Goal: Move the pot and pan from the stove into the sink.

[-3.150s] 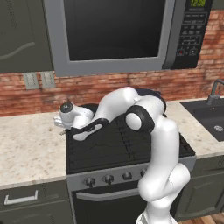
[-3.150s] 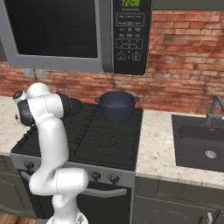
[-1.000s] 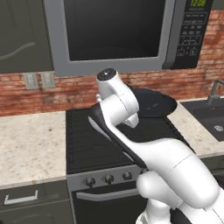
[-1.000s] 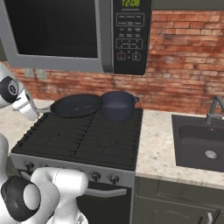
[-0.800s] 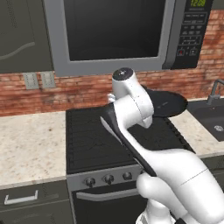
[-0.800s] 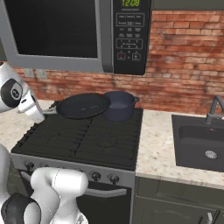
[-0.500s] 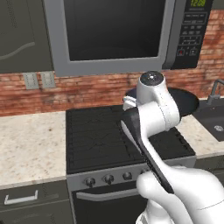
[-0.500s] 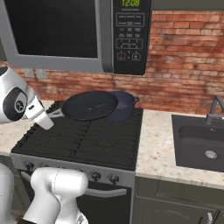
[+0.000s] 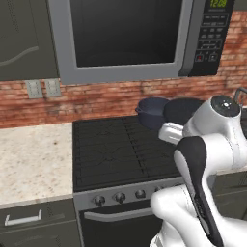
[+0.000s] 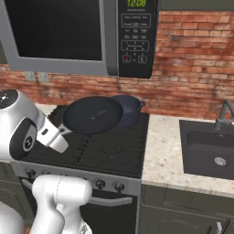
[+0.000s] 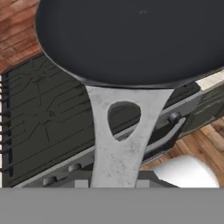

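Now the gripper (image 11: 114, 183) is clamping the shallow dark round pan (image 10: 93, 114) by its grey handle, risking clipping the deep blue-grey pot (image 10: 130, 108) just behind.

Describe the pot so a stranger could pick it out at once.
Find the black stove under the microwave. At its back right, against the brick wall, stands the pot: deep, round, dark blue-grey, with small loop handles. The pan in front of it is flat and shallow, with one straight handle.

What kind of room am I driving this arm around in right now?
A home-style kitchen, rendered: a black gas stove with a microwave mounted above it, a brick backsplash, and a sink set in the speckled stone counter to the stove's right.
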Robot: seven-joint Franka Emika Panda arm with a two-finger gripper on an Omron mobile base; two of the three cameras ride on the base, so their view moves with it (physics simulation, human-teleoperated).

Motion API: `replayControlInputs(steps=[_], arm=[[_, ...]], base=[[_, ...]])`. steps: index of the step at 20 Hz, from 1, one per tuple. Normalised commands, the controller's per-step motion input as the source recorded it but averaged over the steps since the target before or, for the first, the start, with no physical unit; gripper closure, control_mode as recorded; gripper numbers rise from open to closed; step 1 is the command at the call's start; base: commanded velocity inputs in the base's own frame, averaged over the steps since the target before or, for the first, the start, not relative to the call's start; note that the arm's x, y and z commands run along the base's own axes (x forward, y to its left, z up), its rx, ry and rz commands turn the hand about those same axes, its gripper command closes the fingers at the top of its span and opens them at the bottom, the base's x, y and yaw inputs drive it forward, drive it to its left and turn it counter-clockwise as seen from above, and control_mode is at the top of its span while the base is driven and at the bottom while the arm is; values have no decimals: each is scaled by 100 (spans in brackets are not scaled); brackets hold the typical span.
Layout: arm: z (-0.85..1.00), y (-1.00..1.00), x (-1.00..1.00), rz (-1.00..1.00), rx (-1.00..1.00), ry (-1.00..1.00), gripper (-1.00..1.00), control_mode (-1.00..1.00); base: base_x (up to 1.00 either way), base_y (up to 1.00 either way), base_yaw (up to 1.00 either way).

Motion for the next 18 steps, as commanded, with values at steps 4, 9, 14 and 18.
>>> replayControlInputs(steps=[4,9,14,18], arm=[[0,-18,-33,30,1,6,100,-100],[0,-8,-2,12,0,4,100,-100],[0,0,0,0,0,0,100,-100],[0,0,0,0,0,0,100,100]], base=[[0,0,0],[0,0,0],[0,0,0],[0,-1,0]])
